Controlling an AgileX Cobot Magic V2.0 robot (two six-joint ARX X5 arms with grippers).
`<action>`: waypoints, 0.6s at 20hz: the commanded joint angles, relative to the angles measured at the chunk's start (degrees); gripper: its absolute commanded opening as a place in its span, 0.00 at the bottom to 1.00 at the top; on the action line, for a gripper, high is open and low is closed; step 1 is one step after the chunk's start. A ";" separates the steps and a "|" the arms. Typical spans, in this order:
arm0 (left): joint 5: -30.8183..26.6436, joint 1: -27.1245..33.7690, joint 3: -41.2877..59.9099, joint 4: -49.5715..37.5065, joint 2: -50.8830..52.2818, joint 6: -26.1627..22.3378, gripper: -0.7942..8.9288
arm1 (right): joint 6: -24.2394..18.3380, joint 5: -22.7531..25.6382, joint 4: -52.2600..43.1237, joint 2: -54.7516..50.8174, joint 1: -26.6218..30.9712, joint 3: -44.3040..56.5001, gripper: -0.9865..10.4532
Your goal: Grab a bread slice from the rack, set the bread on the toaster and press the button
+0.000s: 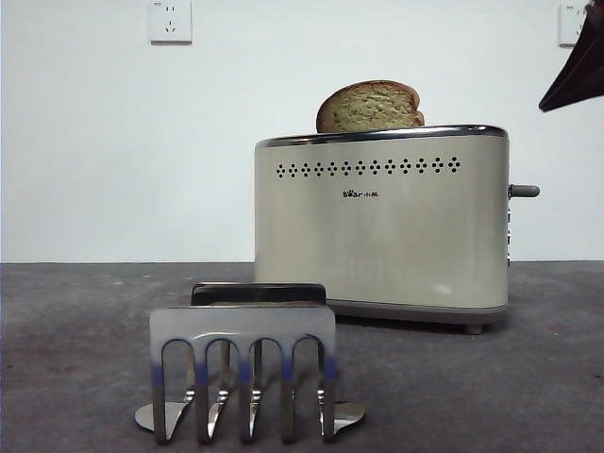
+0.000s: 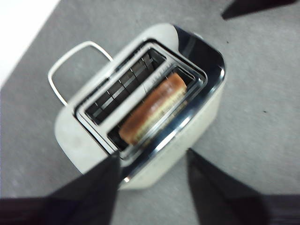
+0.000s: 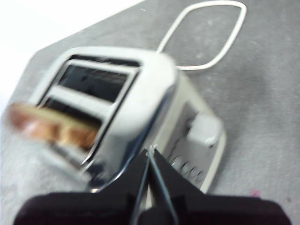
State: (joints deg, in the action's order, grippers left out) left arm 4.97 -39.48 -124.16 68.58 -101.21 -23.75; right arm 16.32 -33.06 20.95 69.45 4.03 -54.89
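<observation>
In the front view we start at the left with the steel toast rack point(image 1: 243, 373), standing empty near us, its 4 arched slots facing the camera. At about 1 o'clock from it, farther back, sits the cream toaster point(image 1: 382, 226). The slice of bread point(image 1: 369, 107) stands in 1 of its 2 slots, its rounded top poking above the chrome rim. At the toaster's 3 o'clock end the lever button point(image 1: 525, 191) sticks out sideways (untouched).

From its wrist view, we see the left gripper point(image 2: 152, 159) above the toaster with its jaws spread apart, holding nothing. The right gripper point(image 3: 149, 154) has its jaws pressed together, tips close to the toaster's button end.
</observation>
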 commanded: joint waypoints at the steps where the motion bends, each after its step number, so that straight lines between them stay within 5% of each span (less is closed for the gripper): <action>1: -0.07 0.48 0.33 2.32 0.26 3.74 0.07 | 0.57 -0.92 -0.50 4.46 1.05 -1.99 0.08; 12: 0.04 0.63 0.33 6.93 0.28 10.80 0.07 | 2.03 -4.57 -5.97 17.40 1.29 -2.49 0.08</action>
State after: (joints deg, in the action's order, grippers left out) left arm 4.99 -38.94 -124.16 75.75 -100.97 -13.89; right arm 18.06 -37.67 14.98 86.15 5.37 -57.47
